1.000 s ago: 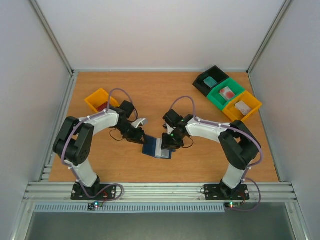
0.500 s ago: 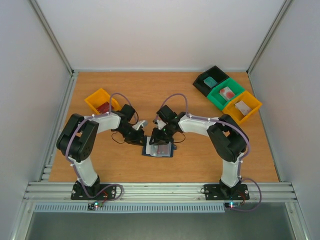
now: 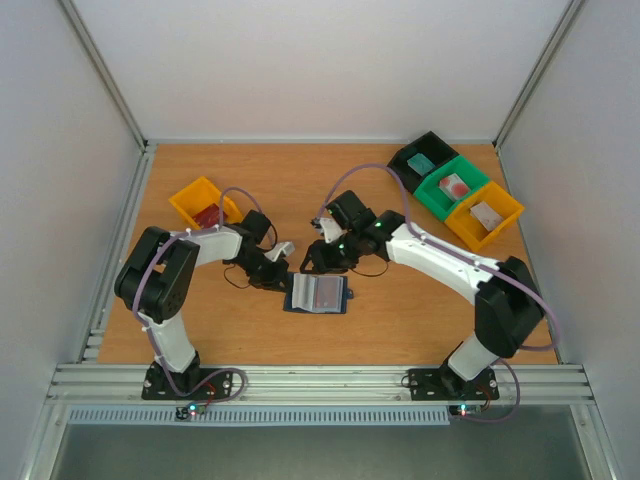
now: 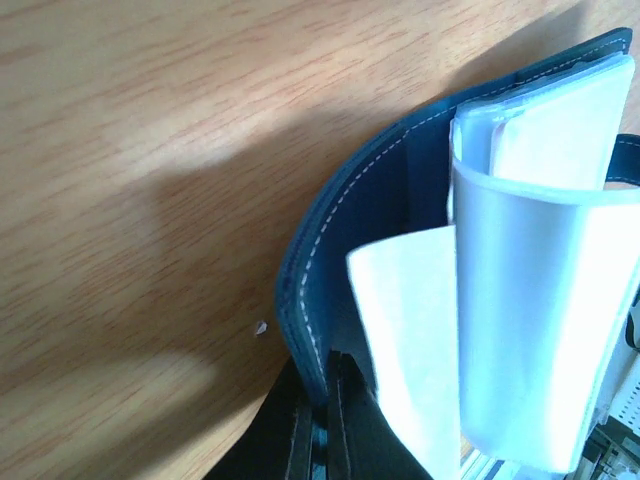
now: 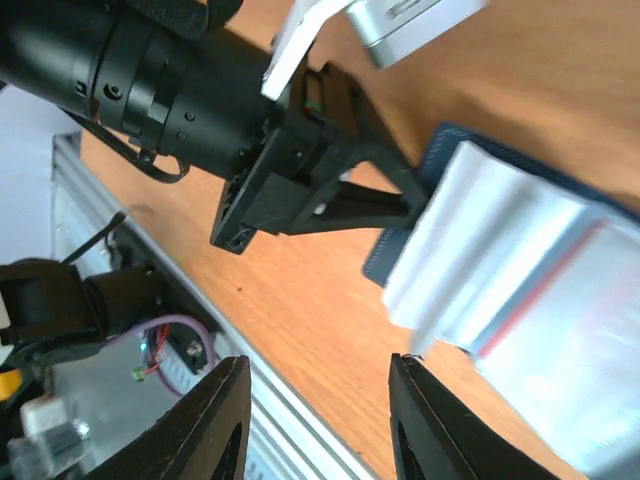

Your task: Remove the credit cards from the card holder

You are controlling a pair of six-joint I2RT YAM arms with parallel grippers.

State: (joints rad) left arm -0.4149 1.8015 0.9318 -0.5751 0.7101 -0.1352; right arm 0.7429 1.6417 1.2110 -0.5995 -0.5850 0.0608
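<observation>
Gripping the card holder (image 3: 318, 294) by its rim: left end effector (image 3: 282, 281) is clamped shut, and in the left wrist view its black fingers (image 4: 296, 436) pinch the navy stitched edge with the pale sleeves fanning up just beyond them. Holder lies opened flat on the table (image 3: 420, 325), right at the left tips and just below the right end effector (image 3: 312, 262). Right end effector hangs over the holder's far edge, jaws apart, nothing between the fingers (image 5: 222, 420); not touching the holder as far as the right wrist view shows. Credit cards (image 5: 536, 292) are inside the holder: a red stripe shows through the translucent sleeve, below-right of the left tips in that view, and a reddish patch sits mid-holder from above. Can't tell how many cards. Small yellow bin (image 3: 196, 200) sits up-left of the left end effector, something dark red in it. Black bin (image 3: 420, 160), green bin (image 3: 455, 187) and second yellow bin (image 3: 485, 214) form a diagonal row well apart to the upper right of the right end effector, each with a small item inside.
</observation>
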